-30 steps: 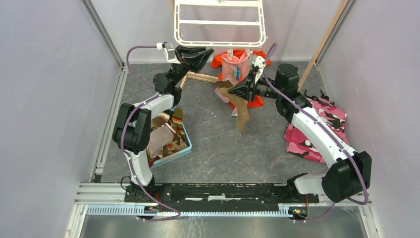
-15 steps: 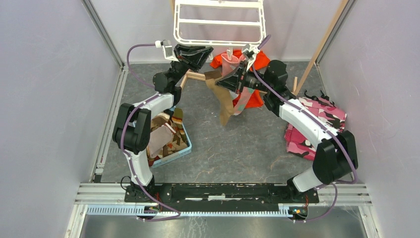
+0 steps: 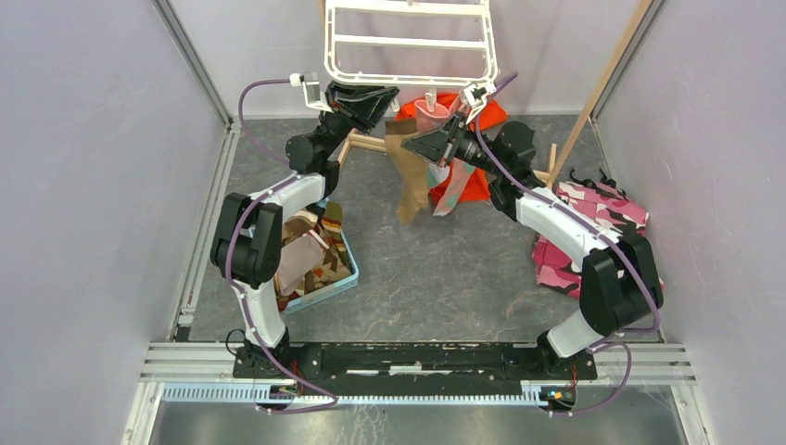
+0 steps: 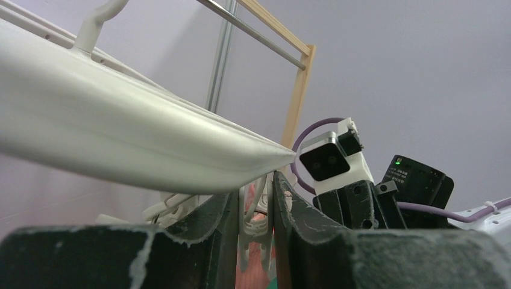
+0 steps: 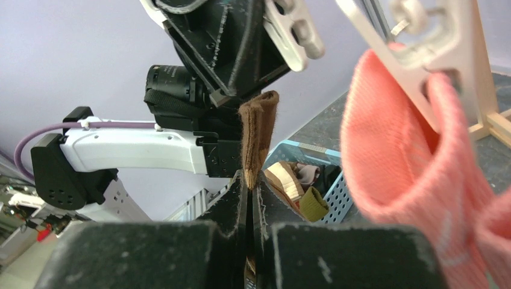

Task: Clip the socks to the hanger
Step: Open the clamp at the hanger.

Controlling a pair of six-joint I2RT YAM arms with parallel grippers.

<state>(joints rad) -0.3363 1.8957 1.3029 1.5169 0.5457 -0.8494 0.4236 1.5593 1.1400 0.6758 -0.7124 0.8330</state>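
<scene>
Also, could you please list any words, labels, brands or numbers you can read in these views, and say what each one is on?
None can be read.
The only print is a few tiny pale lines on the black module beside its green light, in the left wrist view: too small to read.
The hanger, the brown sock and the pink sock carry no lettering.

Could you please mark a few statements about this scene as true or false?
1. The right gripper is shut on a brown sock. True.
2. The pink sock lies flat on the table. False: it hangs from the white hanger.
3. The left gripper pinches a hanger clip. True.
4. The blue basket is empty. False: socks lie in it.
</scene>
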